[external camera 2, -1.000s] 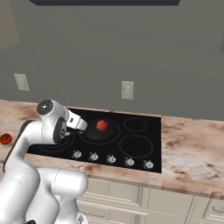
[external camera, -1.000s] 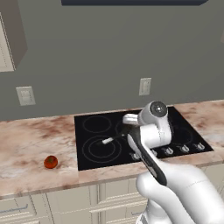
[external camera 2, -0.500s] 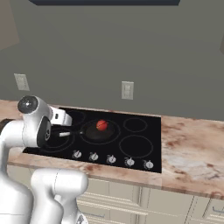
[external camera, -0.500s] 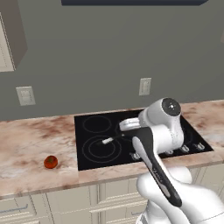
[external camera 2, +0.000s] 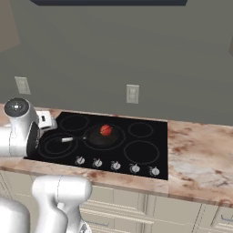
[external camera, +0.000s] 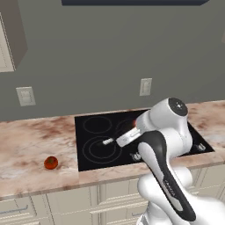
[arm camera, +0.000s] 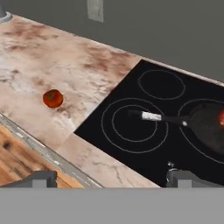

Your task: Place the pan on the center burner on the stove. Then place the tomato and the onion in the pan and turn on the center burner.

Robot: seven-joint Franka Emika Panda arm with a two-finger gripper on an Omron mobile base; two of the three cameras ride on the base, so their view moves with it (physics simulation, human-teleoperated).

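1. Tomato (arm camera: 53, 98) sits on the marble counter (arm camera: 52, 70), left of the stove (arm camera: 175, 131) and well apart from it; also seen at (external camera: 51, 162).
2. Gripper (arm camera: 111, 178) is empty, jaws spread wide, hanging above the counter's front edge, touching nothing.
3. Pan (external camera 2: 105, 136) rests on the stove's center burner, handle (arm camera: 162, 117) pointing left across the front-left ring.
4. Onion (external camera 2: 105, 130) lies in the pan.
5. Knobs (external camera 2: 116, 165) line the stove's front edge.
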